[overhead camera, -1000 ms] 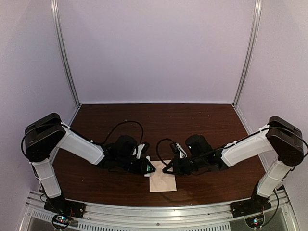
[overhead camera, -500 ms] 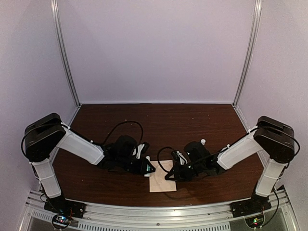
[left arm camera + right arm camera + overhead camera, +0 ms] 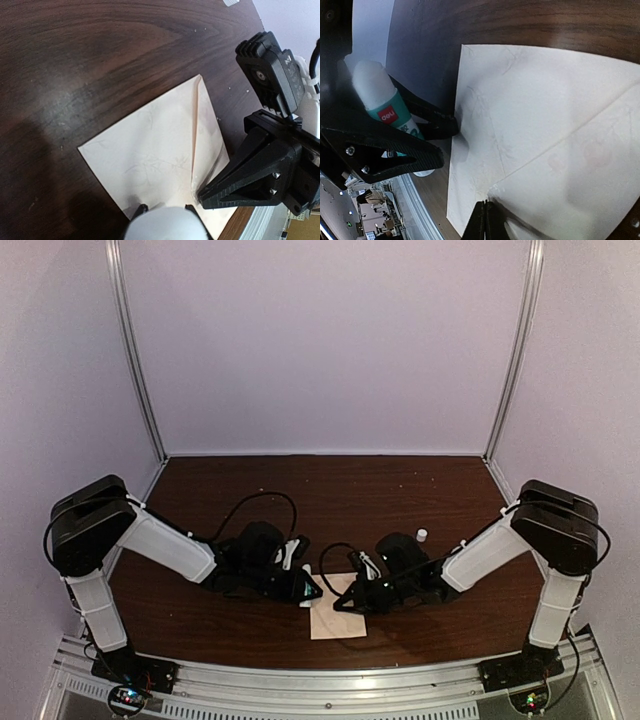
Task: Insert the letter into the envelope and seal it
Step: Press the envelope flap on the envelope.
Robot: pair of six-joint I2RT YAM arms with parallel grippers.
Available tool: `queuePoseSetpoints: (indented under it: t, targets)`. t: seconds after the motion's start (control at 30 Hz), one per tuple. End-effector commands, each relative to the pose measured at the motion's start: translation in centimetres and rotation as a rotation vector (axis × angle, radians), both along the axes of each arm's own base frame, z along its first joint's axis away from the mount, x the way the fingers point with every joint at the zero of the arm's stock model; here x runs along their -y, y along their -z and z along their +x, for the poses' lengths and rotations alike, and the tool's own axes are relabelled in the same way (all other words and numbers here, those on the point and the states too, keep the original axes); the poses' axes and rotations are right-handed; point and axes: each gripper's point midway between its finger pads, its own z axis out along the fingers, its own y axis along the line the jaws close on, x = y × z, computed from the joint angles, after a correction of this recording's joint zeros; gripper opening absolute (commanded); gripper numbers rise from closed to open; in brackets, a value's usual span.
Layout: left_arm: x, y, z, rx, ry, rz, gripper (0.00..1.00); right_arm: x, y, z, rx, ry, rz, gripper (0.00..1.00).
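Note:
The pale envelope (image 3: 338, 621) lies flat near the table's front edge, its triangular flap folded down (image 3: 207, 125). The letter is hidden. My right gripper (image 3: 486, 204) is shut, and its joined tips rest on the envelope at the flap's point (image 3: 202, 195). My left gripper (image 3: 166, 210) is shut on a white glue stick (image 3: 380, 102) with a green label, held just left of the envelope's edge. In the top view both grippers meet over the envelope, the left gripper (image 3: 308, 592) beside the right gripper (image 3: 344, 604).
A small white cap (image 3: 421, 534) stands on the dark wooden table (image 3: 400, 490) behind the right arm. An aluminium rail (image 3: 330, 680) runs along the near edge, and pale walls close in the back and sides.
My right arm has moved down, bringing its shut tips onto the envelope's flap. The left arm and glue stick have stayed still.

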Motion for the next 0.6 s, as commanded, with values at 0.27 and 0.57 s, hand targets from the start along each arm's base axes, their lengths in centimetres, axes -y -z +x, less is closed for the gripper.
queuePoseSetpoints:
  t: [0.27,0.57]
  targets:
    - [-0.4,-0.3,-0.1,-0.006,-0.006,-0.001,0.00,1.1,2.8,0.9,-0.024,0.074,-0.098,0.00]
    - [-0.7,-0.3,-0.1,-0.002,-0.013,0.009,0.00,3.5,4.2,1.2,-0.054,0.152,-0.152,0.00]
